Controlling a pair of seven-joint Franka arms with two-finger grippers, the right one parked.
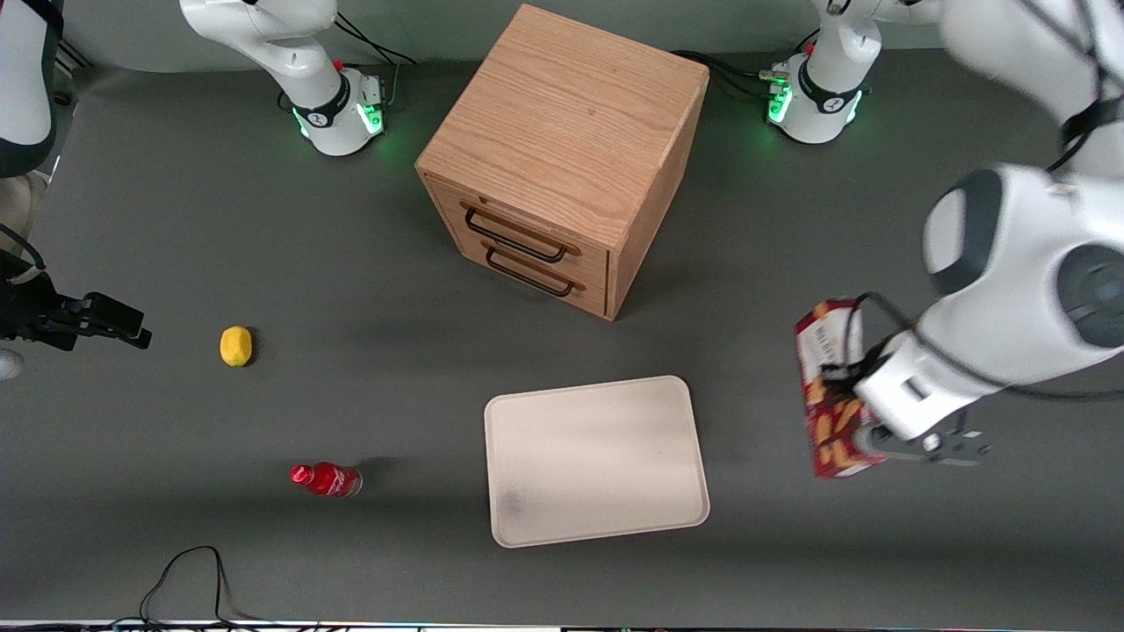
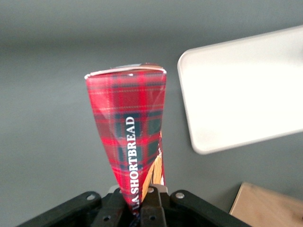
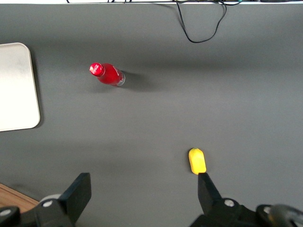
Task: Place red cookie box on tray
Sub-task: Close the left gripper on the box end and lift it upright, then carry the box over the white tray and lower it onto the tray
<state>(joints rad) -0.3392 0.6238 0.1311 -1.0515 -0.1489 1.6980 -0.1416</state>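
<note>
I have the end effector [image 1: 887,439] clamped around the middle of the red cookie box [image 1: 830,399], carrying it above the grey surface [image 1: 351,263] beside the tray [image 1: 597,461], toward the working arm's end. Even gripped near its middle, the long shortbread carton could swing or slip. If I release it early or crooked, it may straddle the tray's low rim.
</note>
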